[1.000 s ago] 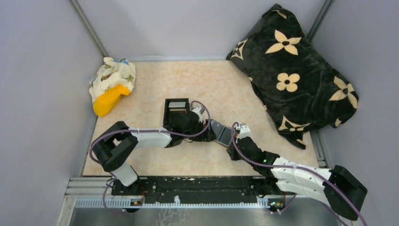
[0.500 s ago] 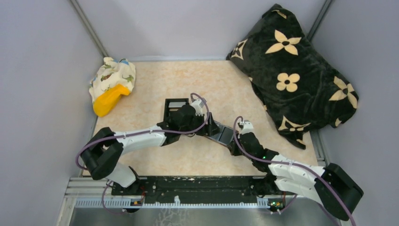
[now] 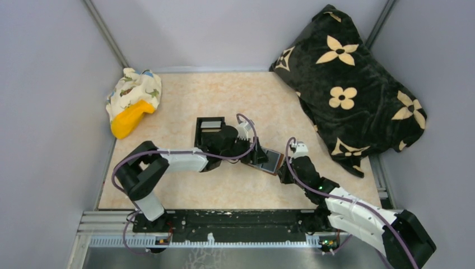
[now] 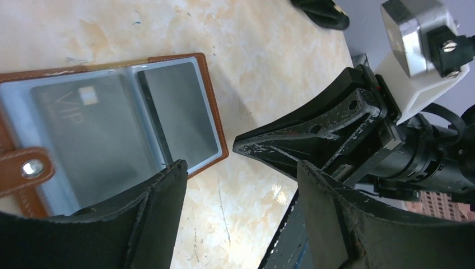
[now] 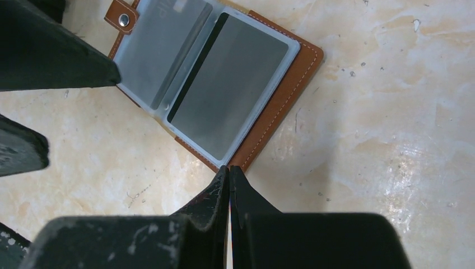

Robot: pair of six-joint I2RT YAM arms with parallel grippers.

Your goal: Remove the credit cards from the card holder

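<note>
Top view: card holder (image 3: pixel 270 161) lies open, inside up, flat on the table (image 3: pixel 185 95), roughly mid-table between the two wrists. Left jaws over its left end, right jaws at its right end. Small black tray (image 3: pixel 208 128) just behind the left wrist, black floral blanket (image 3: pixel 353 84) far right, printed cloth bundle (image 3: pixel 134 92) with something yellow far left, well apart from the holder. Left wrist view: left jaws released, wide gap, nothing between them. One finger (image 4: pixel 162 196) overlaps the holder's near edge, can't tell if it touches. Holder shows a blue-grey sleeve with a grey VIP card (image 4: pixel 84 129) and a second grey card (image 4: pixel 179 109) beside it, both in their pockets. Brown snap tab (image 4: pixel 25 168) folded over one edge. Right wrist view: right jaws clenched, nothing gripped, tips together right at the holder's brown stitched edge (image 5: pixel 280 106). Left fingers (image 5: pixel 61 56) sit at the holder's tab end.
</note>
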